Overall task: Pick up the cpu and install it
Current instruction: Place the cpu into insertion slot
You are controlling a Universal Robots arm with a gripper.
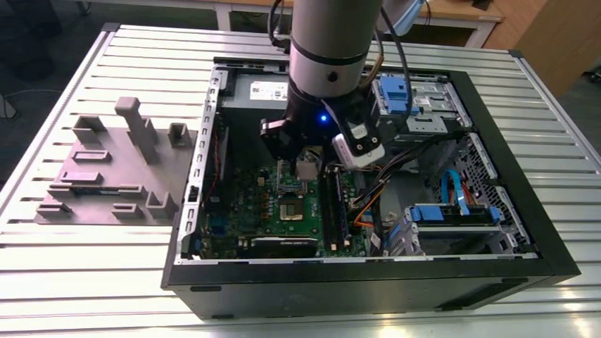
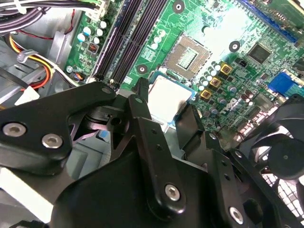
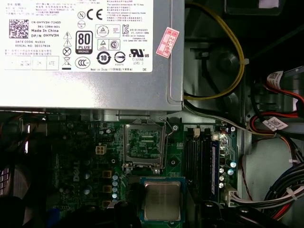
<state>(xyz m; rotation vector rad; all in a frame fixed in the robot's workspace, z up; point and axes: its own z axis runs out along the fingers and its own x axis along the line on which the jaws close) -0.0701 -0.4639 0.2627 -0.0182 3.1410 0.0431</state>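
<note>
Silvery-grey with a blue-green rim, the cpu (image 2: 169, 97) is clamped in my gripper (image 2: 166, 102), my fingers (image 2: 140, 102) pressed on two opposite edges and holding it flat above the green motherboard (image 2: 228, 28), well inside the open computer case (image 1: 488, 105). In the first wrist view it hangs just beside the socket (image 3: 144, 145), on the side away from the power supply (image 3: 90, 85), with the memory slots (image 3: 202, 156) alongside. The socket's contacts lie bare. To do this well, I judge, I must hold the chip level, square its edges to the socket frame and centre it over the contacts; a tilt or sideways scrape could harm them.
</note>
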